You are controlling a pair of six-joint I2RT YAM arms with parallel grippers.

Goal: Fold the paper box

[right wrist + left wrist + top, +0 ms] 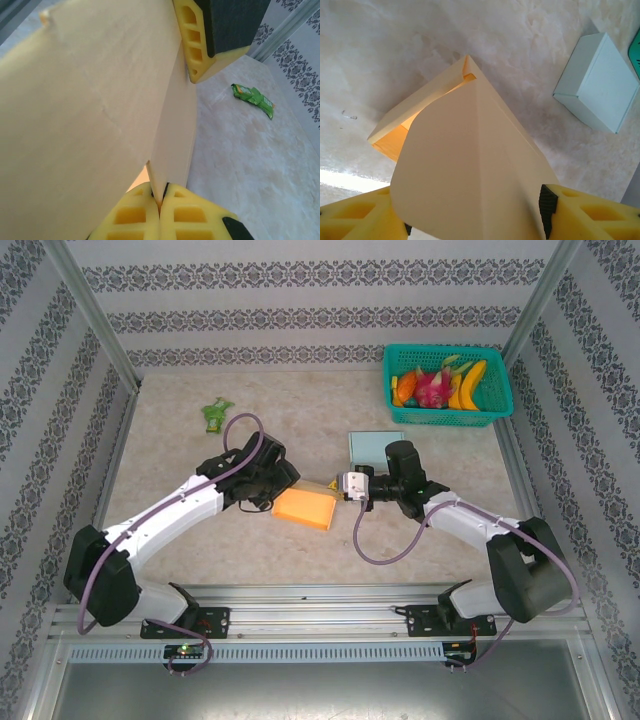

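Beige marbled table (300,400), teal basket (450,418) far right, pale blue box (372,445), green wrapper (216,414) far left

Beige stone table (250,552) open along near edge, orange paper box (303,508) mid-table, pale blue cardboard box (372,445) just behind, green wrapper (216,414) far left, teal plastic basket (450,418) far right corner

Paper box (303,507) of yellow-orange card, half folded, lying near the middle of the table (170,455). One broad flap (470,170) with a rounded corner is raised and bowed along a crease (deeper orange interior visible beneath it), leaving the box open.
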